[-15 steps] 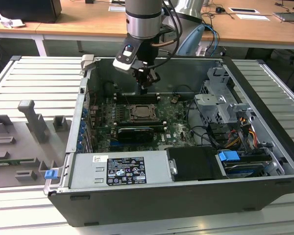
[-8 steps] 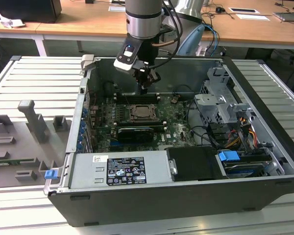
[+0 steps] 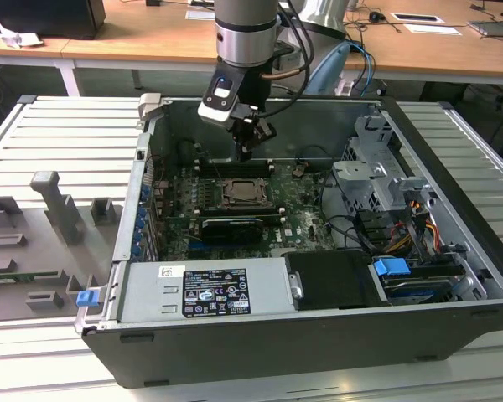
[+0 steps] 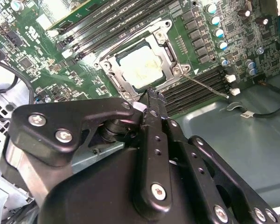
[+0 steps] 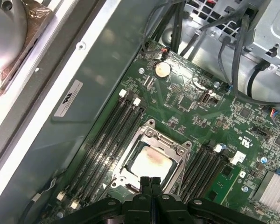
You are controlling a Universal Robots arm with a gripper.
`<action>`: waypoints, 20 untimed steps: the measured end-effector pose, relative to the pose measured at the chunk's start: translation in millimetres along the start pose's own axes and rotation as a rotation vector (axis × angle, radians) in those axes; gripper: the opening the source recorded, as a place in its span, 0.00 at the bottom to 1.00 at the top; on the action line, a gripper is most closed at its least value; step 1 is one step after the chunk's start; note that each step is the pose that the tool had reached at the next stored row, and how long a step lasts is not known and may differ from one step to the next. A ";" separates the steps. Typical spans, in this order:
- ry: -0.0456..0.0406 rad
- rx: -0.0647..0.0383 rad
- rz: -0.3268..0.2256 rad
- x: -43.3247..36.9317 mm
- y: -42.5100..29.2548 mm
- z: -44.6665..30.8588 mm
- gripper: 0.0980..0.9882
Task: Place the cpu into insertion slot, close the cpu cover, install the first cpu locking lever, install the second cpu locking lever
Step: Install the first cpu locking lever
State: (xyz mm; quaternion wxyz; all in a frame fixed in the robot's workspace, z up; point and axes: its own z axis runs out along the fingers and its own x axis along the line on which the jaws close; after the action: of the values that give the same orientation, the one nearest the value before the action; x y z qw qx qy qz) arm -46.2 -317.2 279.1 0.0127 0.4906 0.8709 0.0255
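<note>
Shut tight and empty, the end effector (image 5: 150,181) hovers over the edge of the insertion slot (image 3: 230,191), where the cpu (image 5: 149,163) sits under the lowered cpu cover (image 5: 164,141), so the first-lever step seems in hand, calling for a push on the loose wire lever (image 4: 207,87).

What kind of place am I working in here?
Probably a robotics lab or test workshop: an open computer case sits on a slatted metal bench, grey fixture blocks lie beside it, and wooden desks stand behind.
</note>
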 end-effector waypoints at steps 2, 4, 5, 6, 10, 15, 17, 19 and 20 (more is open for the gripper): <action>0.0010 0.000 -0.018 0.0 0.0 0.0 0.01; 0.0015 0.000 -0.027 0.0 0.0 0.0 0.01; 0.0019 0.000 -0.034 0.0 0.0 0.0 0.01; 0.0024 0.000 -0.043 0.0 0.0 0.0 0.01; 0.0039 0.000 -0.069 0.0 0.0 0.0 0.01; 0.0060 0.000 -0.107 0.0 0.0 0.0 0.01; 0.0070 0.000 -0.123 0.0 0.0 0.0 0.01; 0.0077 0.000 -0.135 0.0 0.0 0.0 0.01; 0.0080 0.000 -0.141 0.0 0.0 0.0 0.01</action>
State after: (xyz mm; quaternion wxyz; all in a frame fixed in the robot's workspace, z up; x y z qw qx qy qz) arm -46.2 -317.2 279.1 0.0109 0.4280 0.9033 0.0263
